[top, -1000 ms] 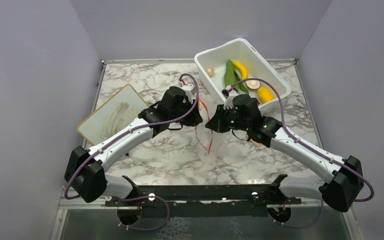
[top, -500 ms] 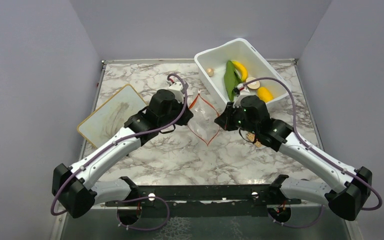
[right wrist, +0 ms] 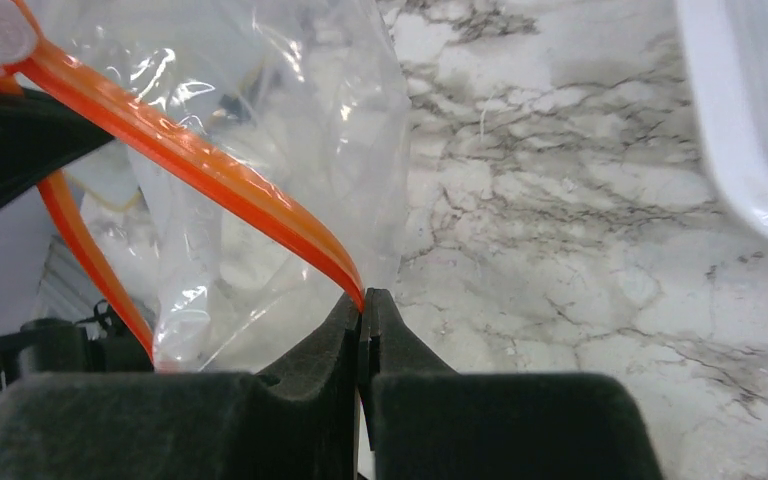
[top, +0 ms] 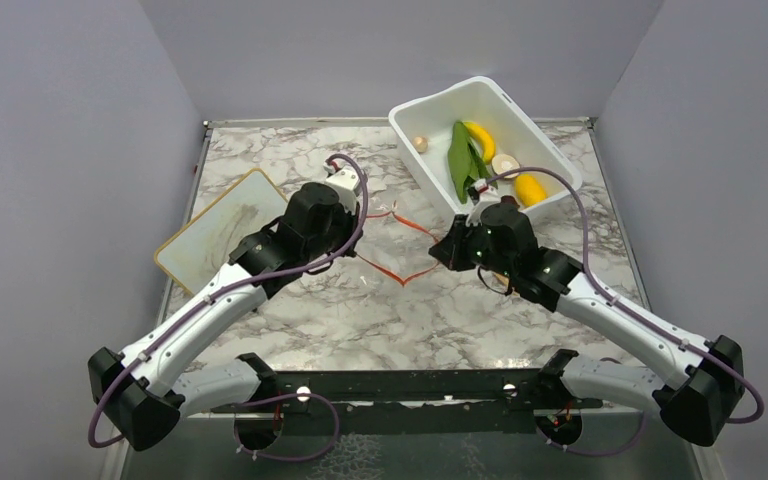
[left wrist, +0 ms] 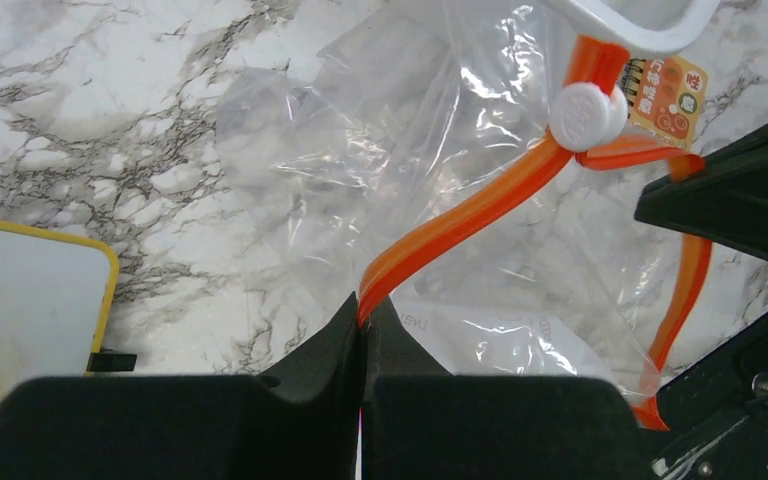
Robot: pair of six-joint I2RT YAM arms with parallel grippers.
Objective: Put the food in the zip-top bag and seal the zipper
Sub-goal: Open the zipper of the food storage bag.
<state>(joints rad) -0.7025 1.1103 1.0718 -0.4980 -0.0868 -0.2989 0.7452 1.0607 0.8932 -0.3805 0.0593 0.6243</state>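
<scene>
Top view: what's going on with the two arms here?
The left gripper and right gripper each pinch the orange zipper of the clear bag with shut fingers, holding its mouth spread open near the white tub. The banana, leafy vegetable and yellow fruit lie in the tub; the bag holds no food yet.

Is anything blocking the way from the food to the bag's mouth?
Only the wall of the tub stands between the food and the bag. The left gripper and right gripper are both shut on the zipper, holding it open.
</scene>
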